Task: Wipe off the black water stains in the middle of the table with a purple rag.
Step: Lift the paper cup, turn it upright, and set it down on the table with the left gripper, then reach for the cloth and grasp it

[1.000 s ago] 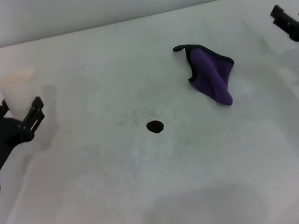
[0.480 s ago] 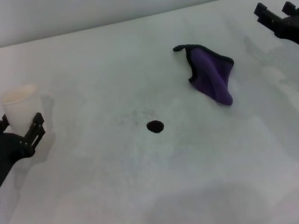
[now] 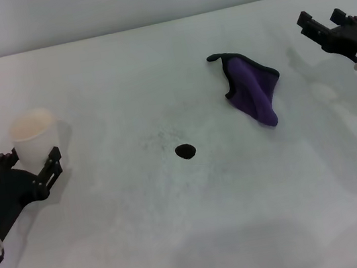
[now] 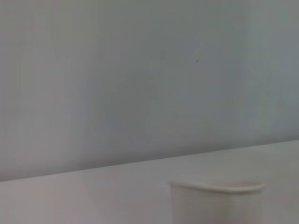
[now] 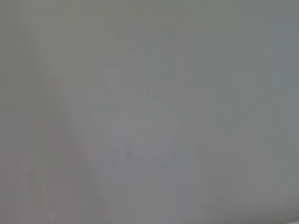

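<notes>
The purple rag (image 3: 251,88) lies crumpled on the bench (image 3: 256,196), off to the right of the black stain (image 3: 185,151), as the right pincer (image 3: 325,19) hangs spread and empty beside it, while the left pincer (image 3: 28,160) grips a white cup (image 3: 31,132).

Bare lab-like test bench: plain white table (image 3: 182,242), blank grey wall (image 4: 140,70).

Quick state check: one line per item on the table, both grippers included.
purple rag: crumpled, lying on the table, ungripped.
black water stains: one blot, unwiped, apart from the rag.
white cup: upright, between the left gripper's fingers.
left gripper: closed on the cup.
right gripper: open, empty, at the table's right edge.
table: faint grey smudges.
</notes>
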